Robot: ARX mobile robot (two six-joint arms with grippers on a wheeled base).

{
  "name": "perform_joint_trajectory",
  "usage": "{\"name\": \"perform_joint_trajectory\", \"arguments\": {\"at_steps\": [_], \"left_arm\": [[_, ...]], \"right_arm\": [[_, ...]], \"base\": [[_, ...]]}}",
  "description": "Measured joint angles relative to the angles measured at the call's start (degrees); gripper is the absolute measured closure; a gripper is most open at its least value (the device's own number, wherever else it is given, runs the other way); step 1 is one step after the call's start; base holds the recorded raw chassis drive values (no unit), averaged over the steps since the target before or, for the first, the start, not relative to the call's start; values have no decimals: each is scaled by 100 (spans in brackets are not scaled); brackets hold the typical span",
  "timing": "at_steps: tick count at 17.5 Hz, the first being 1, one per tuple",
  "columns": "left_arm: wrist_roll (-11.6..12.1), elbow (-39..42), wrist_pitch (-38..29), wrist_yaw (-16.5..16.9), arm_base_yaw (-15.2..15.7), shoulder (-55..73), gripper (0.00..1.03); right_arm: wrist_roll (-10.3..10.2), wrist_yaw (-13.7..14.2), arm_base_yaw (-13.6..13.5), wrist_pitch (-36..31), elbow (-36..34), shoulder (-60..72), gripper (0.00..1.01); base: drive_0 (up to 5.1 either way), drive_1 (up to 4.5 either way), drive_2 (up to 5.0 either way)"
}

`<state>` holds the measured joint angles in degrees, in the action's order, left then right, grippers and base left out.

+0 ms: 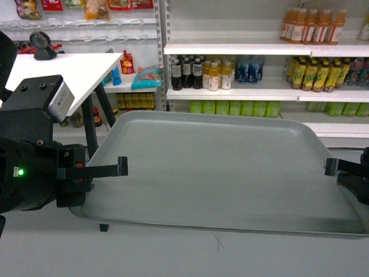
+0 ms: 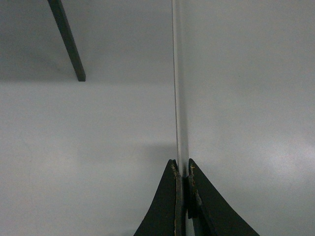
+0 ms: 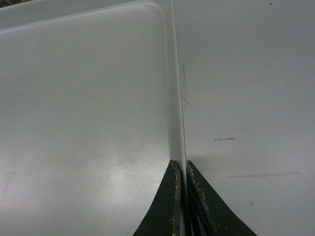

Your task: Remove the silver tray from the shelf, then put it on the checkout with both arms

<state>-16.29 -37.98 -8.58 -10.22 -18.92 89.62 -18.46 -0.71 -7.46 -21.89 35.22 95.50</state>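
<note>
You had the left gripper and right gripper each clenched on the tray's rim, so level, matched motion toward the far-left counter suited best.

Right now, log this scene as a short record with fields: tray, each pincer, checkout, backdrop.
tray: silver tray, empty, held level in the air, floor visible beneath it
left pincer: left pincer shut on the tray's left rim, fingers pinching the edge
right pincer: right pincer shut on the tray's right rim, fingers clamped either side of it
checkout: white checkout to the upper left, apart from the tray, black scanner on it
backdrop: shelf stocked with bottled drinks
</note>
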Motion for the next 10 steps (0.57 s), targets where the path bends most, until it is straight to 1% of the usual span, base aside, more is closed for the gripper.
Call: {"name": "perform_joint_trajectory", "arguments": {"at_steps": [10], "left_arm": [[-2,7,52,2,0,0,100]], "right_arm": [[0,0,-2,28,0,2,98]], "base": [[-494,246,246]]}}
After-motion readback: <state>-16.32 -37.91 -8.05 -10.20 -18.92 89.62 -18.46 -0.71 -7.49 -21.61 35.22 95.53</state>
